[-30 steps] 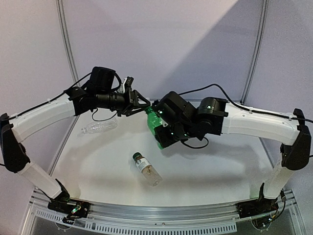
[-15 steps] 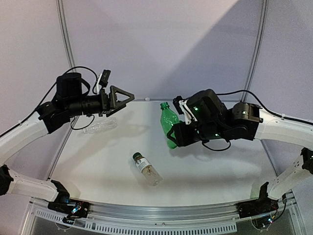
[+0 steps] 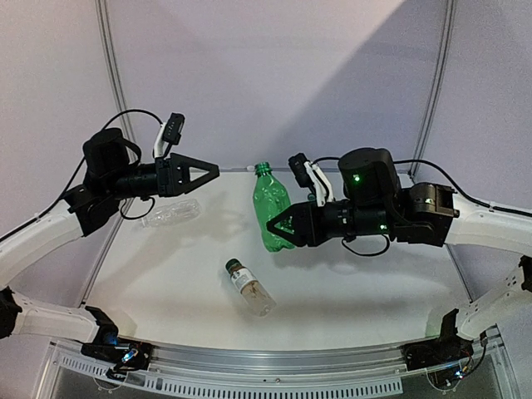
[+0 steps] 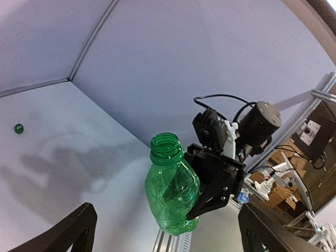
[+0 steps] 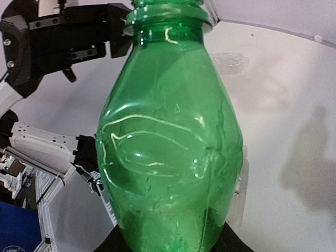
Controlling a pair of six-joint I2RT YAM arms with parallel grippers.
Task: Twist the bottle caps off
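My right gripper [image 3: 278,224] is shut on the lower body of the green bottle [image 3: 270,212], holding it upright above the table. Its threaded neck [image 4: 165,147] is bare, and the bottle fills the right wrist view [image 5: 173,147]. My left gripper [image 3: 208,172] hovers open and empty to the bottle's left, well apart from it; its dark fingers [image 4: 73,228] frame the left wrist view. One small dark green cap [image 4: 19,128] lies loose on the table. The labelled bottle [image 3: 249,288] lies in the middle, dark green cap [image 3: 233,266] on. The clear ribbed bottle [image 3: 170,214] lies at the back left.
The white table [image 3: 357,283] ends in a metal rail [image 3: 274,370] at the near edge, where both arm bases sit. Grey walls close the back and sides. Cables trail from both wrists.
My left gripper let go at the green bottle's neck, opened wide and drew back to the left. The right arm pulled away and turned the uncapped bottle upright.
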